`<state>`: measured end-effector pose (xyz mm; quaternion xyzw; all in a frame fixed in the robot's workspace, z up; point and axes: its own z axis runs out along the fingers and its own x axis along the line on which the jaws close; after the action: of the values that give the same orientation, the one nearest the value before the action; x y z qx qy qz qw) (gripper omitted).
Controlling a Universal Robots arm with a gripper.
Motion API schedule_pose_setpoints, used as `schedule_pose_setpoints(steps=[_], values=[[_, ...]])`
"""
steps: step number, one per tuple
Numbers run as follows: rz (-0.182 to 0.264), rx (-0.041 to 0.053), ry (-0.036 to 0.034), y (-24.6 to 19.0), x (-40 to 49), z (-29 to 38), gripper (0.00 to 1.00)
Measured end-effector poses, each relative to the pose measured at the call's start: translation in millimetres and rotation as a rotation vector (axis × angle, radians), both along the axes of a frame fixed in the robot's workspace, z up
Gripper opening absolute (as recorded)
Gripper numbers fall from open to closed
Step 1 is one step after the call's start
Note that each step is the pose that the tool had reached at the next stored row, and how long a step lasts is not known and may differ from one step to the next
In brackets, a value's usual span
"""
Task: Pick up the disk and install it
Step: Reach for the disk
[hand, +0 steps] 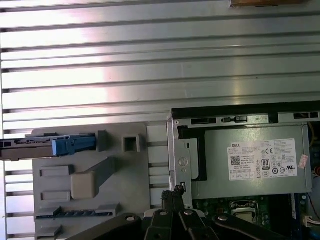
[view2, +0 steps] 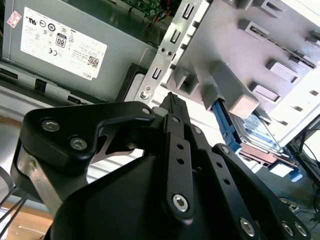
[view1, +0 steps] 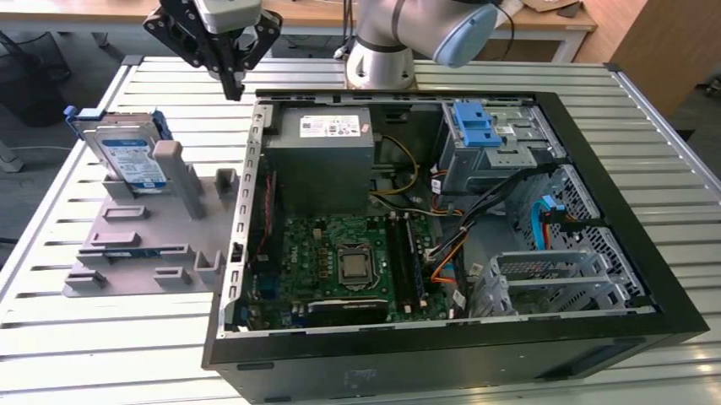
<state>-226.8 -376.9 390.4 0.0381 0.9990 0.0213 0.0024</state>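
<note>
Slatted bare-metal table (view1: 90,354) carrying an open black desktop computer case (view1: 631,278) laid on its side, with a flat grey plastic holding fixture (view1: 135,245) just beside it on the exterior view's left.

Task object: the disk (view1: 127,156), a flat rectangular silver hard drive with a white and blue label and a blue plastic frame, stands on edge in a slot at the far end of the grey fixture, next to a grey upright post (view1: 171,169). In the first wrist view it appears edge-on (hand: 20,149), with the blue frame projecting toward the case. In the second wrist view its labelled face (view2: 260,132) shows beyond the post.

End effector: the black gripper (view1: 235,91) hangs tips-down over the table slats, just outside the case's corner nearest the grey boxy power supply with a white sticker (view1: 327,143). It is apart from the disk and touches nothing. In both wrist views (view2: 172,100) (hand: 173,192) the two fingers lie pressed together with no gap and nothing between them.

Case interior: a green motherboard (view1: 349,261), bundled coloured cables (view1: 451,245), and a metal drive cage with a blue latch piece (view1: 479,126) at the exterior view's upper right.
</note>
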Motion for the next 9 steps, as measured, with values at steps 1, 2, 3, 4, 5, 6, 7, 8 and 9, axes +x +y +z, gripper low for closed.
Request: schedule_pose_setpoints(steps=[1, 2, 3, 4, 5, 6, 7, 8, 9], values=[[0.000, 0.0000, 0.0000, 0.2, -0.6, 0.0, 0.11], [0.000, 0.0000, 0.0000, 0.4, -1.3, 0.0, 0.11], [0.000, 0.0000, 0.0000, 0.5, -2.2, 0.0, 0.11], [0.000, 0.0000, -0.0001, 0.6, -2.8, -0.1, 0.11], [0.000, 0.0000, 0.0000, 0.7, -3.5, 0.0, 0.11], [0.000, 0.0000, 0.0000, 0.8, -4.3, -0.1, 0.11], [0.000, 0.0001, -0.0001, 0.9, -5.0, -0.1, 0.11], [0.000, 0.0000, 0.0000, 1.1, -5.8, -0.1, 0.11], [0.000, 0.0000, 0.0000, 1.2, -6.8, -0.1, 0.11]])
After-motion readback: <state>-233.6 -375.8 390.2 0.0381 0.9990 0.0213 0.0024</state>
